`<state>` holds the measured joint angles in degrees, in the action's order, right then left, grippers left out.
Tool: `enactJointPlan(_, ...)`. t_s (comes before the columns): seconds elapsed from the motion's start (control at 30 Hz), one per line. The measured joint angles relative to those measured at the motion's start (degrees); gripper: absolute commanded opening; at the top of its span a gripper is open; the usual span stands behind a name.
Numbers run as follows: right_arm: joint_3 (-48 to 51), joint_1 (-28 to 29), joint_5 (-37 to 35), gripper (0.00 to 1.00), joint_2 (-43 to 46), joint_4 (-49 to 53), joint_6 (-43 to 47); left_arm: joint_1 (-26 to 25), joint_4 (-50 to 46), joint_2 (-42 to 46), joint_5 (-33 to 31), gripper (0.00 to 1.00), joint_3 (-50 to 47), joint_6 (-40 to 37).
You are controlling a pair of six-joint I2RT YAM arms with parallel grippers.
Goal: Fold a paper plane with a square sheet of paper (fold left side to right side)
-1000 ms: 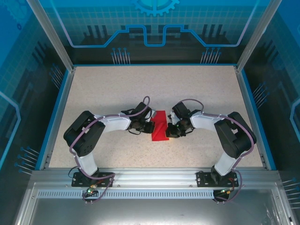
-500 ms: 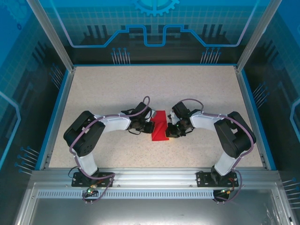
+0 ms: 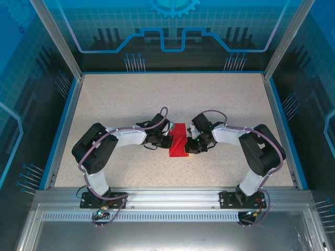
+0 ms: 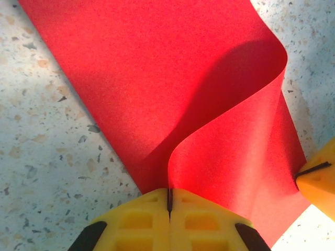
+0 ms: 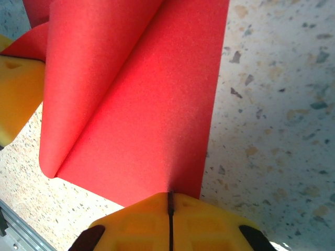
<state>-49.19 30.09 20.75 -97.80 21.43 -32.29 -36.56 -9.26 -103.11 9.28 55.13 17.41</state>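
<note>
- square sheet of paper (image 3: 178, 140) sits at centre of the top view, just below the middle, on the speckled table (image 3: 131, 99); it reads as a narrow red strip running top to bottom, between the two grippers
- left gripper (image 3: 170, 141) meets the sheet's left edge, right gripper (image 3: 189, 146) meets its right edge; the arms come in from lower left and lower right
- left wrist view: left gripper (image 4: 169, 197) at bottom centre, yellow fingers clenched with only a thin dark seam between them, pinching the paper (image 4: 157, 89) where it enters the seam
- same view: one layer of the sheet curls up off the table from that seam in a soft bulge toward upper right, not creased flat; the flat layer lies under it across upper left
- same view: a yellow finger of the right gripper (image 4: 319, 180) shows at the right edge, touching the sheet
- right wrist view: right gripper (image 5: 170, 204) at bottom centre, fingers clamped together on the paper's edge (image 5: 141, 104)
- same view: the red layer rolls over at left with a rounded bend, no sharp crease; the left gripper's yellow finger (image 5: 18, 99) sits at the left edge against it
</note>
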Motion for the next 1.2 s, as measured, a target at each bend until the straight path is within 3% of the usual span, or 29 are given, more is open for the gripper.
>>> enactJointPlan(0.47, 0.0, -0.02, 0.28, 0.08, 0.11, -0.15, 0.22, 0.02, -0.13, -0.15, 0.02, 0.01, 0.22, -0.94)
enactJointPlan(0.8, 1.33, -1.75, 5.64, 0.07, 5.03, -8.92, -2.27, 0.02, -0.13, -0.15, 0.02, 0.01, 0.22, -1.05)
enactJointPlan(1.2, -5.4, -0.48, 7.82, 0.07, -2.03, -13.6, -4.81, 0.02, -0.31, -0.35, 0.04, 0.01, 0.44, -1.07)
